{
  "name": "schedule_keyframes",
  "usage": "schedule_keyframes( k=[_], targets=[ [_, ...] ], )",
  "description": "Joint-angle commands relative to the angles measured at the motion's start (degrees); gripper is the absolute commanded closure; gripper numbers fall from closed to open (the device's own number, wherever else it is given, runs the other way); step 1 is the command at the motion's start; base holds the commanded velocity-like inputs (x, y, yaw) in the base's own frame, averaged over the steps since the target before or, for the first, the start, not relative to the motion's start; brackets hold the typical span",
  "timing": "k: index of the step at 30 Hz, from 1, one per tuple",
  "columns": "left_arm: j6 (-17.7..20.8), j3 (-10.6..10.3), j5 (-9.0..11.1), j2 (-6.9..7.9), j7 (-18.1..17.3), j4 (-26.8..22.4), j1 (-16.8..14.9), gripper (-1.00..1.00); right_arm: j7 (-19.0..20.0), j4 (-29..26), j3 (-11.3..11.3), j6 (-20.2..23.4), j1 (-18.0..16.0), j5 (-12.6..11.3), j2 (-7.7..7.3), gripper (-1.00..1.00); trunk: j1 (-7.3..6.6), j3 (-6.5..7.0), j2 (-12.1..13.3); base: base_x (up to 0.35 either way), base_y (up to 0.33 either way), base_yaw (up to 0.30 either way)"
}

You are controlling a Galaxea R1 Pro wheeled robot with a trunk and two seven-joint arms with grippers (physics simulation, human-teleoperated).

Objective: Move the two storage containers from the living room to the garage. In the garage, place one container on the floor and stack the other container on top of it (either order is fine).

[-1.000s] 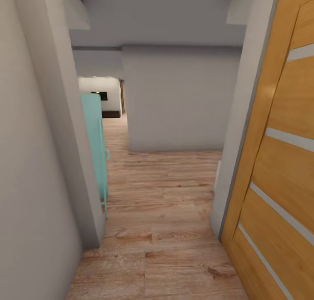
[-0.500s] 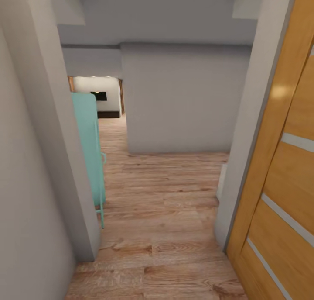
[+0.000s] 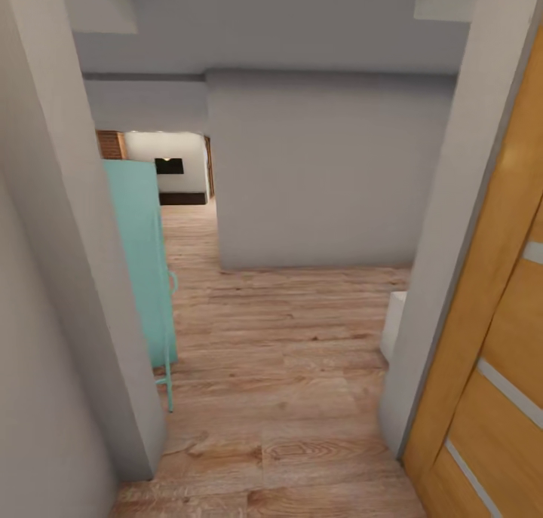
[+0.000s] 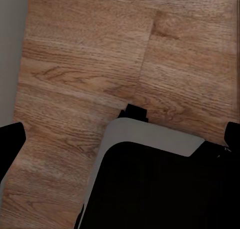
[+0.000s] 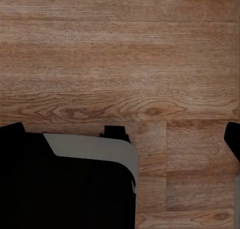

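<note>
Grained wood-plank floor (image 3: 286, 367), matte grey walls (image 3: 324, 171), flat turquoise panel (image 3: 143, 262), both grippers' spread unclear.

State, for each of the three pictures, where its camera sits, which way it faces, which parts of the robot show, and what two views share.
Head view: on the robot's head, facing down a hallway past a teal panel and wooden door.
Left wrist view: on the left arm, facing down at the plank floor; dark robot body shows.
Right wrist view: likewise, over planks and dark body.
Shared: the plank floor.

Plank floor (image 3: 286, 352) light brown, wood grain. Walls (image 3: 317, 171) pale grey. Panel (image 3: 139, 262) at left turquoise. Door (image 3: 490, 337) at right honey-orange, grey stripes. Far brick (image 3: 110, 144) red-brown.
</note>
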Motion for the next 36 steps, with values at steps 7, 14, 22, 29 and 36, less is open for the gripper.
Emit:
schedule_keyframes(
  k=[7, 14, 22, 29, 36],
  targets=[
    [-0.2, 0.2, 0.2, 0.05, 0.1, 0.0, 0.0, -1.00, -0.3, 0.2, 0.1, -0.3, -0.1, 0.4, 0.00, -1.00, 0.04, -0.07, 0.0, 0.322, 0.000, 0.000],
    [-0.2, 0.2, 0.2, 0.05, 0.1, 0.0, 0.0, -1.00, -0.3, 0.2, 0.1, -0.3, -0.1, 0.4, 0.00, -1.00, 0.04, -0.07, 0.0, 0.322, 0.000, 0.000],
    [-0.2, 0.2, 0.2, 0.13, 0.1, 0.0, 0.0, -1.00, -0.3, 0.2, 0.1, -0.3, -0.1, 0.4, 0.00, -1.00, 0.04, -0.07, 0.0, 0.321, 0.000, 0.000],
    [-0.2, 0.2, 0.2, 0.13, 0.1, 0.0, 0.0, -1.00, -0.3, 0.2, 0.1, -0.3, -0.1, 0.4, 0.00, -1.00, 0.04, -0.07, 0.0, 0.322, 0.000, 0.000],
    [-0.2, 0.2, 0.2, 0.14, 0.1, 0.0, 0.0, -1.00, -0.3, 0.2, 0.1, -0.3, -0.1, 0.4, 0.00, -1.00, 0.04, -0.07, 0.0, 0.321, 0.000, 0.000]
  ],
)
